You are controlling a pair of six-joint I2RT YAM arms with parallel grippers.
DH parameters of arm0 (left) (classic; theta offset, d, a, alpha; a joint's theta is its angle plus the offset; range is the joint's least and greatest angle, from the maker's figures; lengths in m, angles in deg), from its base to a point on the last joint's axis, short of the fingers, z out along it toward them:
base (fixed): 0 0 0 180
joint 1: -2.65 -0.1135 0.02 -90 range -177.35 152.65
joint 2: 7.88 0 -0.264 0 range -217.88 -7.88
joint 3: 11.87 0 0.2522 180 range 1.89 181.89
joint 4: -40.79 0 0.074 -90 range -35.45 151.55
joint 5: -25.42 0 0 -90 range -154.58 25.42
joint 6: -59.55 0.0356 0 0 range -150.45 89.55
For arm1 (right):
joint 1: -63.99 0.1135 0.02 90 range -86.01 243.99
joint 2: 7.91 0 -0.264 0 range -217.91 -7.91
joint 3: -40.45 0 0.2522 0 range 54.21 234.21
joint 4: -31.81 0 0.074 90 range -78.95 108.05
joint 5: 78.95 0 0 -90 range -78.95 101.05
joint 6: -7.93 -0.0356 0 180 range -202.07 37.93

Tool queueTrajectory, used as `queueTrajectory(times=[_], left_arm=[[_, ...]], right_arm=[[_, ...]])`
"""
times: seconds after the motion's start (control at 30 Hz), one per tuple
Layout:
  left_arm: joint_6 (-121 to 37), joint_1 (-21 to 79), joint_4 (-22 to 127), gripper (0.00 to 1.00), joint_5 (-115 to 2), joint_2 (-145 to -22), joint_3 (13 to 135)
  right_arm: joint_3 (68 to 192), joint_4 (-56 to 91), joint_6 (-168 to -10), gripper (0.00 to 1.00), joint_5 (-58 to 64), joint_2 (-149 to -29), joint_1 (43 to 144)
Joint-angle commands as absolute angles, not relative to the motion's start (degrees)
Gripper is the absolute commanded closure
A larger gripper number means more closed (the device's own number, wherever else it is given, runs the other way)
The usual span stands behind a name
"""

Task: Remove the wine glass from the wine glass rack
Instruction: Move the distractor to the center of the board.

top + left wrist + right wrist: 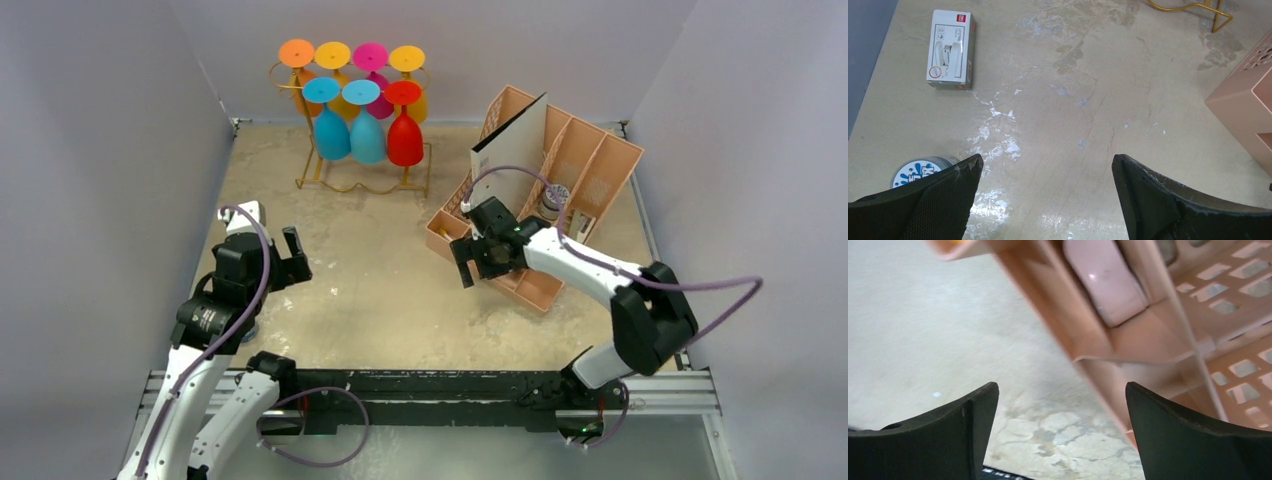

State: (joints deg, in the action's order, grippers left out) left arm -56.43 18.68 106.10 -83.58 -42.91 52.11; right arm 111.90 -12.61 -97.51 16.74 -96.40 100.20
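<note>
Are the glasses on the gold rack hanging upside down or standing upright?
Upside down: the glasses hang from the gold rack with flat round feet on top, bowls below.

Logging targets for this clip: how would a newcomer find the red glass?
Find the gold rack at the table's far edge, left of the peach organiser. In its front row of three glasses, the red glass hangs rightmost, beside two blue ones.
</note>
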Motion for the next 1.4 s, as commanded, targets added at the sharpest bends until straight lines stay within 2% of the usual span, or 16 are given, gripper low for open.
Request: queueTrajectory(times=[0.0,0.17,0.33,0.53,0.7,0.93,1.0,1.37], left_arm=[[-56.6,18.7,105.0,0.0,-83.1,-43.6,51.9],[-56.3,18.6,104.8,0.0,-82.7,-44.2,51.9],[-56.1,18.0,104.6,0.0,-82.3,-44.8,52.0],[-56.1,17.9,104.6,0.0,-82.2,-45.2,51.9],[-56.1,17.8,104.6,0.0,-82.2,-45.3,51.9],[-56.2,17.9,104.8,0.0,-82.2,-45.2,51.8],[-56.3,17.9,104.8,0.0,-82.2,-45.1,51.8],[-56.2,17.9,104.7,0.0,-81.8,-45.2,51.7]], right_arm=[[109.6,-12.5,-99.2,0.01,5.3,-86.9,100.5],[102.8,-10.1,-103.4,0.01,-0.9,-80.1,101.5],[94.5,-5.3,-109.0,0.01,-0.2,-78.8,102.5],[90.5,-4.4,-114.3,0.01,11.2,-81.3,102.1],[93.9,-1.7,-113.3,0.01,21.4,-86.8,96.8],[102.0,4.0,-112.7,0.01,12.7,-98.5,82.1],[104.8,4.1,-106.0,0.01,11.5,-100.7,80.1],[114.1,0.5,-106.4,0.01,8.4,-106.6,72.4]])
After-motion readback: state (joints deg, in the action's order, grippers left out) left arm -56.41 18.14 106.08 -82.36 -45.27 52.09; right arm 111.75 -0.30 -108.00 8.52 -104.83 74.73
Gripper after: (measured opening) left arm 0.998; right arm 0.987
